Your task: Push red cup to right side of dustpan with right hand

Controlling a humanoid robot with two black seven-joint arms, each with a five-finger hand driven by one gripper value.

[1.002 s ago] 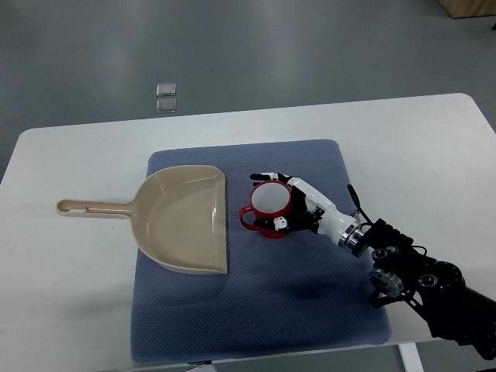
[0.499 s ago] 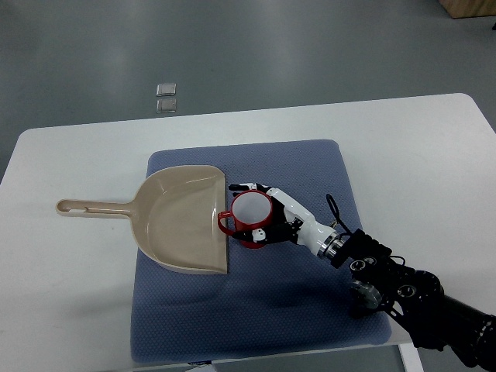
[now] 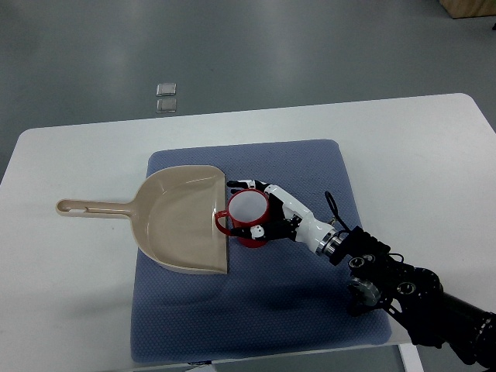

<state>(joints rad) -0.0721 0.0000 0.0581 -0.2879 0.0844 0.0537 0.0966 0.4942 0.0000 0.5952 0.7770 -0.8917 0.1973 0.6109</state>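
Centrally, blue mat (image 3: 256,310) on white table (image 3: 70,271) over grey floor (image 3: 310,46), right hand (image 3: 267,213) fingers around red cup (image 3: 248,218).

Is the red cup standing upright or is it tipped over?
Upright: the red cup shows its round open mouth to the camera, with the right hand curled around it beside the dustpan.

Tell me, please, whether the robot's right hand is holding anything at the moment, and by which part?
The right hand cups the red cup around its body, fingers wrapped over the far and near sides; the cup stands on the blue mat against the dustpan.
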